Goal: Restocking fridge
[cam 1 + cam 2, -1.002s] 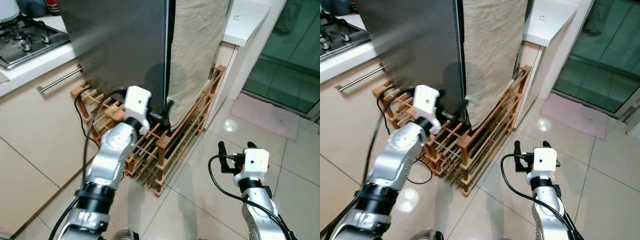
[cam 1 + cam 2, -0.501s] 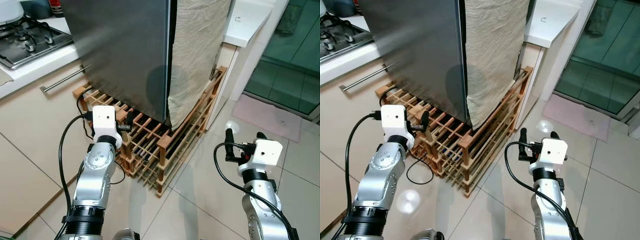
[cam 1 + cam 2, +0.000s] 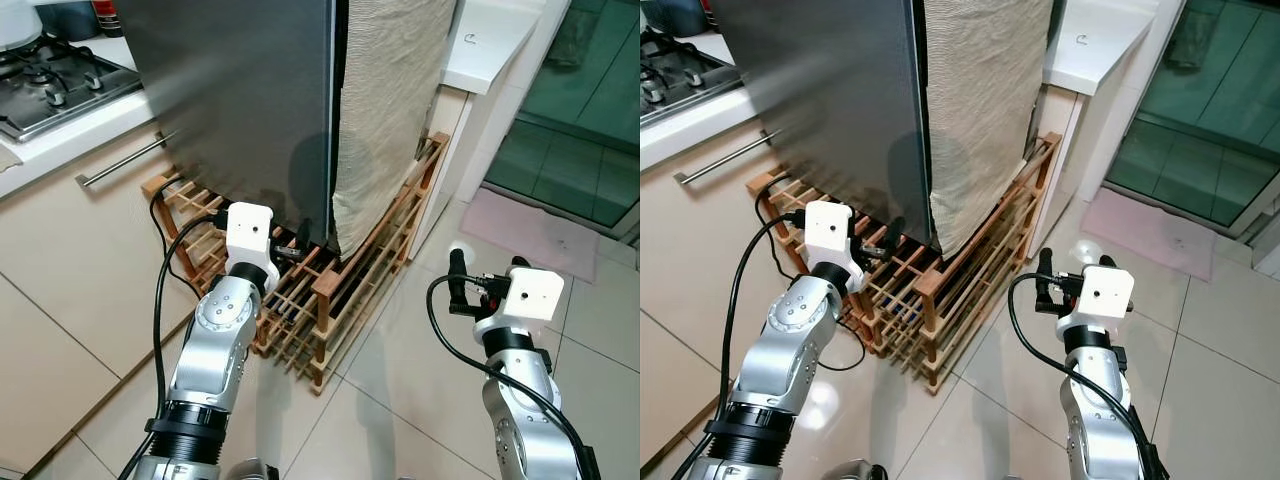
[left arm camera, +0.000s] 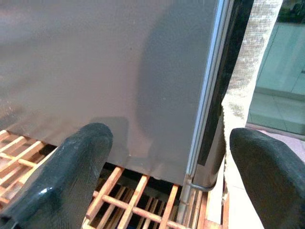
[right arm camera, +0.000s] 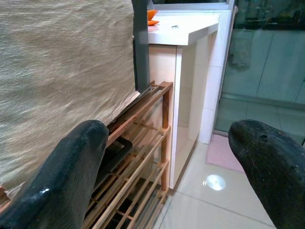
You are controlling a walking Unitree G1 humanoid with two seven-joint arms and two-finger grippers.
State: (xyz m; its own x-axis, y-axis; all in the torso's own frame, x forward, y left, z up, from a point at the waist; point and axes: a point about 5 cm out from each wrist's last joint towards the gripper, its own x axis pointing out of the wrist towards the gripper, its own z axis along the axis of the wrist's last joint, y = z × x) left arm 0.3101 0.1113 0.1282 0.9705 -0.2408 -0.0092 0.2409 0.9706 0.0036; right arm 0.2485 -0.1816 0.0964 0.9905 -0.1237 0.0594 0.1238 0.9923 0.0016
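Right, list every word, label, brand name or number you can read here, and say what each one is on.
No readable text in these views.
The fridge door is plain grey metal with no brand visible.
The white counter carries one small dark mark, too small to read.
The cloth on the fridge's side is unprinted.

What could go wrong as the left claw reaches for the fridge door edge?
The left claw is open, low by the fridge door bottom corner, just above the wooden rack; a finger could catch between the slats. A black cable runs across the rack beside that arm and might snag. The beige cloth hangs against the door edge, so the claw may pinch fabric instead of the door.
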